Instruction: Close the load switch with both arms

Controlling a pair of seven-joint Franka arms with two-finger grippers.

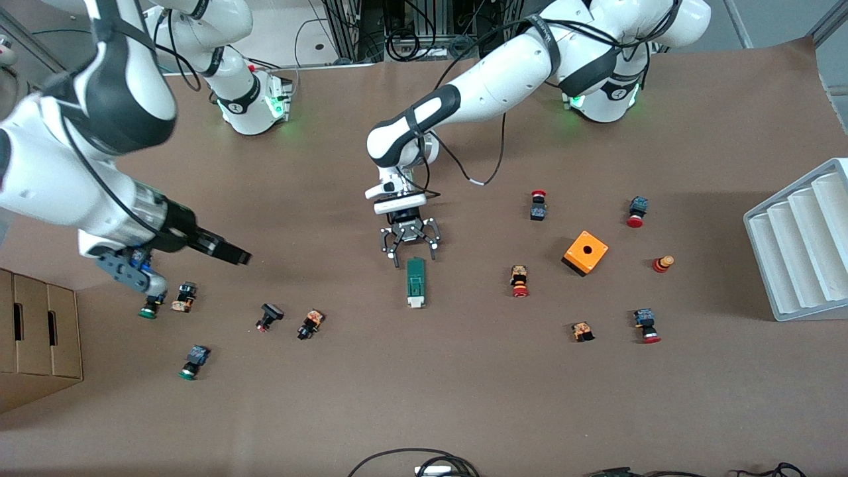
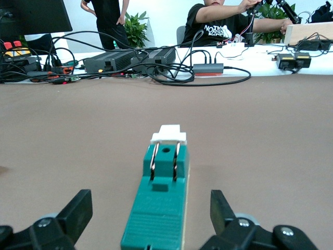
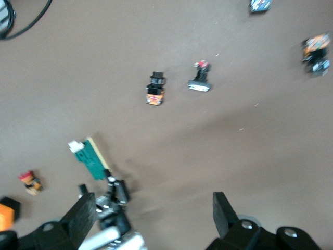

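Your left gripper (image 1: 410, 248) hangs wide open at twelve o'clock of the load switch (image 1: 415, 283) lying mid-table, right gripper (image 1: 225, 250) also wide at nine; steady the green body, then press the lever

A brown counter (image 1: 464, 397) fills the front view, with cardboard boxes (image 1: 36, 331) at the right arm's end and a white ribbed rack (image 1: 801, 245) at the left arm's end. In the left wrist view, a white desk (image 2: 250, 54) carries black power units (image 2: 130, 60), tangled cables (image 2: 171, 73) and a dark monitor (image 2: 34, 15). Potted plants (image 2: 136, 28) stand against a pale wall (image 2: 166, 13), where one person (image 2: 106, 18) stands and another in a black shirt (image 2: 218, 23) sits.
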